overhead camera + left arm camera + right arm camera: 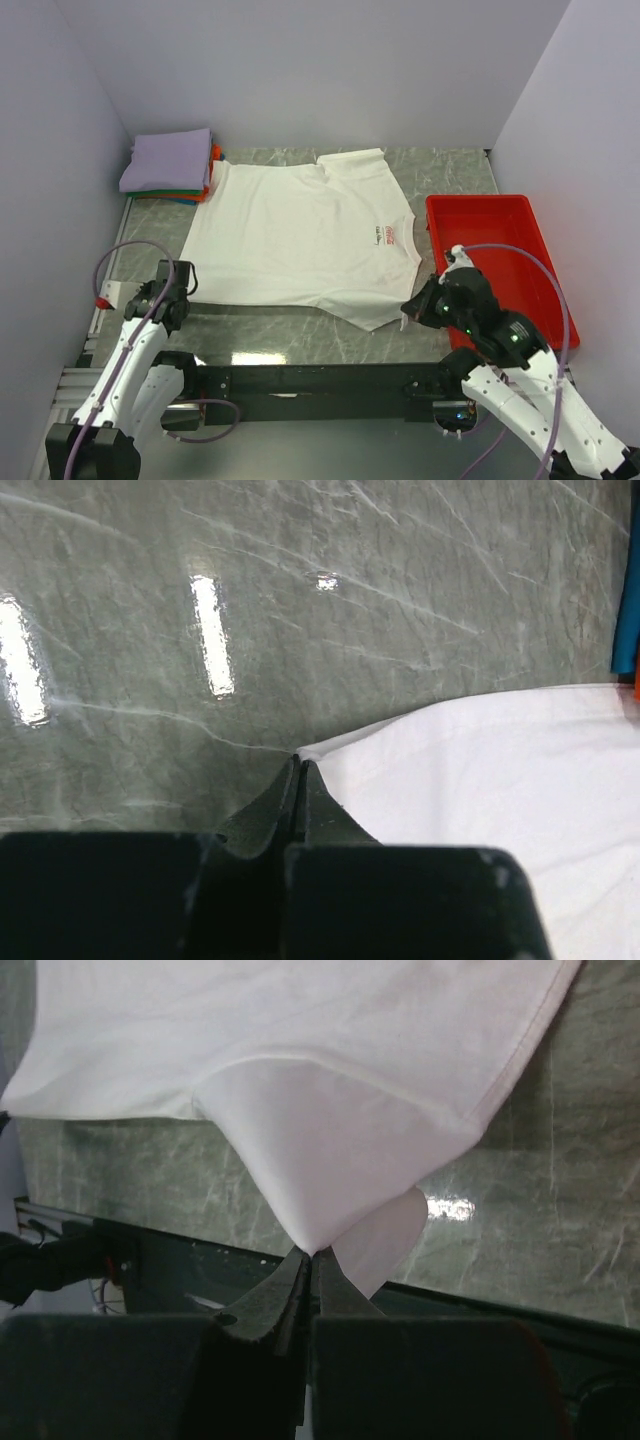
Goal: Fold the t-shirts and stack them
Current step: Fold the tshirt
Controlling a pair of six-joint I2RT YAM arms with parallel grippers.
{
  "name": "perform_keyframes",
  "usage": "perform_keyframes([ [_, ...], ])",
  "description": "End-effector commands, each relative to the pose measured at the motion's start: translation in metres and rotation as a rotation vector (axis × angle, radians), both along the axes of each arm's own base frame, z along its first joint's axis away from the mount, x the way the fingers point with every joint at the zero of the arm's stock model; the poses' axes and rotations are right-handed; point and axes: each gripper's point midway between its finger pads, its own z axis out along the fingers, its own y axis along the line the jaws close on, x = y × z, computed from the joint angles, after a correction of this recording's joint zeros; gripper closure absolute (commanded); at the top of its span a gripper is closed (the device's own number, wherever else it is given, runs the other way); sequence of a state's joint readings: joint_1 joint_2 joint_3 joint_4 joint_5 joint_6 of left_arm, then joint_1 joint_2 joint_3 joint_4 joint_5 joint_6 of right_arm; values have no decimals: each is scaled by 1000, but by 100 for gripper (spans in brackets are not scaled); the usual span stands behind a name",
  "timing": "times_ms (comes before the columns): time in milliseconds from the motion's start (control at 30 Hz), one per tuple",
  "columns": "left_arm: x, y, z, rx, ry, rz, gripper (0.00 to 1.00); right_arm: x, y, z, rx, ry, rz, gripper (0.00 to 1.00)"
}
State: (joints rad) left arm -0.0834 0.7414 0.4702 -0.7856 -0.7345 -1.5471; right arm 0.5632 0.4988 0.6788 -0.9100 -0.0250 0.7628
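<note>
A white t-shirt [300, 235] lies spread flat on the marble table, its small red chest logo [388, 233] facing up. My left gripper [187, 285] is shut on the shirt's near-left hem corner, a little above the table; the left wrist view shows its tips [300, 762] pinching the white edge [500, 780]. My right gripper [408, 305] is shut on the near-right sleeve, which is lifted into a peak of cloth [320, 1150] above the closed tips [313, 1252]. A stack of folded t-shirts [168, 165], lavender on top, sits at the far left corner.
A red plastic tray [500, 225] stands at the right, just behind my right arm. Walls close in the table on the left, back and right. The black base rail [320, 378] runs along the near edge.
</note>
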Motion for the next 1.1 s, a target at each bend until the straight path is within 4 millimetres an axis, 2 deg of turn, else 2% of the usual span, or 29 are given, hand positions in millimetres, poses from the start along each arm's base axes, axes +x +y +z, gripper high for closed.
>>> perform_keyframes([
  [0, 1, 7, 7, 39, -9, 7, 100, -16, -10, 26, 32, -10, -23, 100],
  [67, 6, 4, 8, 51, 11, -33, 100, -17, -12, 29, 23, -13, -27, 100],
  [167, 21, -1, 13, 47, 18, -78, 99, -7, -10, 34, 1, -19, -28, 100],
  [200, 29, -2, 22, 45, 0, -84, 100, 1, -6, 43, 15, -48, -27, 100],
  [233, 38, -5, 26, 48, -7, -109, 100, 8, -1, 41, -3, -36, -18, 100],
  [267, 45, -6, 24, 48, 13, -120, 100, 16, -1, 42, -21, -45, -30, 100],
  [300, 55, -8, 31, 48, -1, -128, 100, 28, 6, 52, -6, -80, -27, 100],
  [333, 64, -9, 32, 44, -5, -133, 100, 36, 9, 55, -12, -86, -28, 100],
  [367, 69, -10, 23, 42, 42, -133, 100, 46, 14, 48, -45, -58, -23, 100],
  [400, 81, -11, 29, 38, 34, -133, 100, 55, 17, 53, -50, -71, -27, 100],
  [433, 87, -12, 28, 38, 52, -135, 100, 68, 21, 56, -51, -90, -34, 100],
  [467, 93, -13, 16, 37, 108, -137, 100, 78, 25, 45, -86, -54, -29, 100],
  [500, 105, -14, 23, 37, 102, -137, 100, 92, 27, 49, -81, -72, -45, 100],
  [533, 111, -14, 21, 37, 118, -136, 100, 100, 30, 47, -80, -64, -39, 100],
  [567, 114, -15, 7, 37, 185, -141, 100, 110, 32, 36, -107, -31, -36, 100],
  [600, 126, -16, 12, 35, 178, -136, 100, 124, 31, 38, -100, -46, -55, 100],
  [633, 130, -17, 9, 28, 194, -133, 100, 131, 29, 36, -100, -41, -63, 100],
  [667, 137, -18, 1, 22, 235, -134, 99, 140, 28, 23, -124, -6, -63, 100],
  [733, 145, -21, -7, 9, 261, -136, 100, 160, 25, 24, -98, -5, -78, 100],
  [767, 147, -22, -16, 4, 289, -139, 100, 167, 24, 13, -106, 23, -78, 100],
  [800, 156, -25, -15, -6, 273, -146, 100, 178, 19, 15, -101, 20, -97, 100],
  [867, 160, -27, -22, -15, 287, -146, 100, 188, 18, 4, -99, 56, -92, 100],
  [933, 168, -29, -21, -27, 278, -152, 100, 202, 16, 8, -81, 43, -104, 100],
  [967, 172, -30, -20, -31, 274, -153, 100, 206, 16, 2, -80, 63, -103, 100],
  [1067, 180, -31, -13, -30, 264, -155, 100, 218, 10, 0, -70, 75, -118, 100],
])
